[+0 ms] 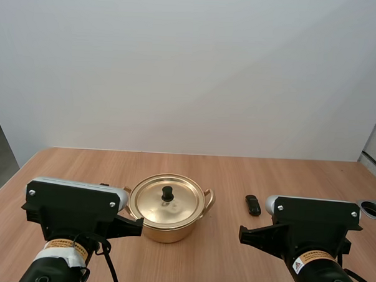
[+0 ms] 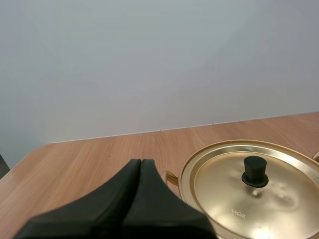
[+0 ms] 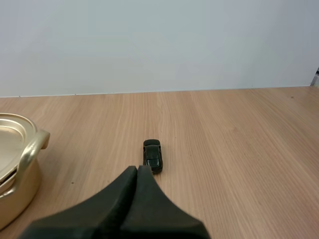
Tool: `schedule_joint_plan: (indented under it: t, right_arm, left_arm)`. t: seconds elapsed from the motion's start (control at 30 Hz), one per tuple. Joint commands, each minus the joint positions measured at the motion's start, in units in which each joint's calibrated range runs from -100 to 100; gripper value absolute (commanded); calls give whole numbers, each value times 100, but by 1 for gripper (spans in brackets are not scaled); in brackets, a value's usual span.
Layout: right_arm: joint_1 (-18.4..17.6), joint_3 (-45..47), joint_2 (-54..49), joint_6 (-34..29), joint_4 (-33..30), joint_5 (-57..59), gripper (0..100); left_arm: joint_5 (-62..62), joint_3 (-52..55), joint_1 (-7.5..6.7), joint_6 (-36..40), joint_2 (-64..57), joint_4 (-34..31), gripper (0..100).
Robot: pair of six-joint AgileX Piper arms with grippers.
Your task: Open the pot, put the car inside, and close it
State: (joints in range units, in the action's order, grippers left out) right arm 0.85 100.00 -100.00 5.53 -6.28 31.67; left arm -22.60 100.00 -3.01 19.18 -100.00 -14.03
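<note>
Both arms sit low at the near edge of the table (image 1: 236, 171), and neither has anything in hand. The left gripper (image 2: 141, 165) has its two black fingers pressed together into one wedge, aimed just past the left side of the pot (image 1: 165, 232). The right gripper (image 3: 137, 170) is closed on nothing in the same way, its tip pointing at the car (image 1: 252, 205). The car, a small dark toy, lies on bare wood to the right of the pot, near the right handle (image 1: 209, 197) but apart from it. The lid (image 1: 152, 207) sits square on the pot with its black knob (image 1: 167, 193) upright in the middle — so the opening, I'd say, is not yet begun.

The knob looks like the first trouble spot. It is small, and a pinch that lands off-centre could slip off it. It could also tip the lid so the rim catches and drags the pot, which looks light, across the wood. The fingers must also part before they come down, because a closed wedge would only press on the lid.

The car worries me more. It is low and slight, and if its wheels turn, a nudge from one finger could send it rolling — into the pot's wall or out of reach. With both arms working near the pot, they could knock each other. A lid set down on the car's side would block the pick, and a lid brought back askew would not seat.
</note>
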Motion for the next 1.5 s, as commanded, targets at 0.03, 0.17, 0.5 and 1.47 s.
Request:
schedule_joint_plan:
  t: [0.03, 0.17, 0.5, 1.47]
  right_arm:
    - [-2, 0, 0, 5, 2, -11, 0]
    - [-2, 0, 0, 5, 2, -11, 0]
    - [-2, -161, 0, 149, -582, -610, 0]
    - [-2, -3063, 5021, 264, -1435, -93, 0]
  left_arm:
    - [-10, 0, -5, 3, 0, 1, 0]
    - [-10, 0, -5, 13, 0, 1, 0]
    - [477, -268, 2, 260, 0, -114, 0]
    - [-294, -2253, -39, -3237, 3975, 1665, 0]
